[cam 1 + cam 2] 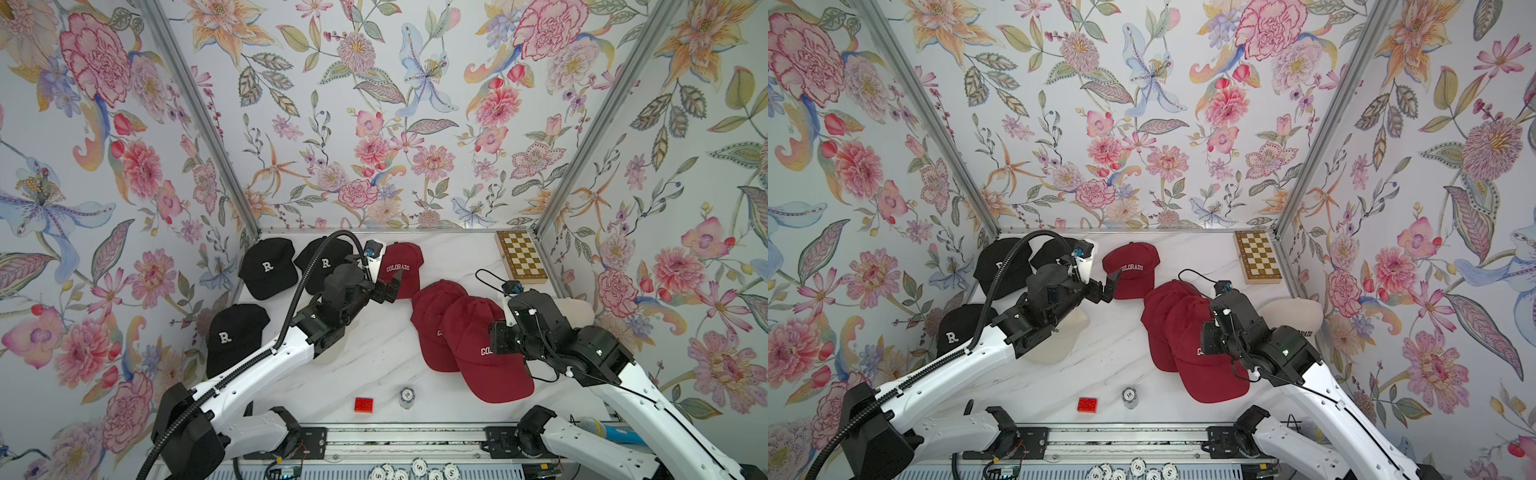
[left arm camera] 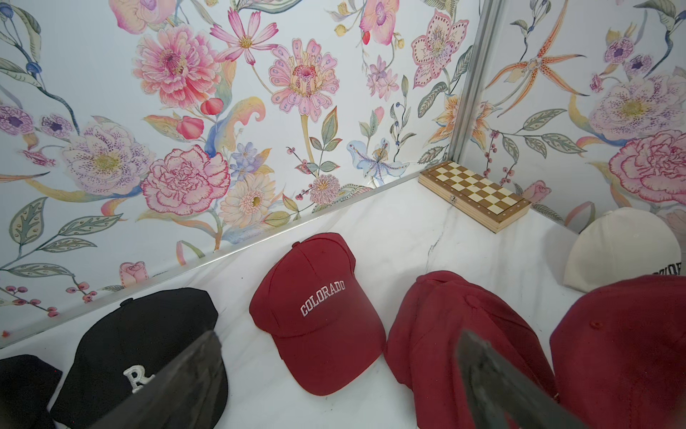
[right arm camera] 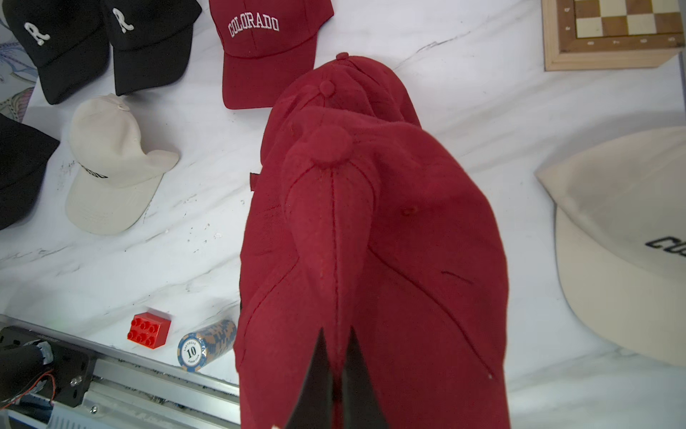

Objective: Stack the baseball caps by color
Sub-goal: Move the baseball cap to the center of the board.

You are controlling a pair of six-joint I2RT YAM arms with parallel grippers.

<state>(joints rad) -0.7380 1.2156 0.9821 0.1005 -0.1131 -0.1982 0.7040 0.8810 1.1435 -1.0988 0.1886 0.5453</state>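
Red cap (image 3: 371,241) clamped in right pincer (image 3: 336,371); left pincer (image 1: 1105,286) spread wide.

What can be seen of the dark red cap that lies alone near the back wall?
The lone red cap looks like soft dark red fabric: a rounded crown of stitched panels, a small top button, a curved brim. White stitched letters on the front read COLORADO. It sits crown up on the white marble table, brim towards the front edge, close to the other red caps; contact there is unclear. The open left pincer hovers before its brim, not gripping it.
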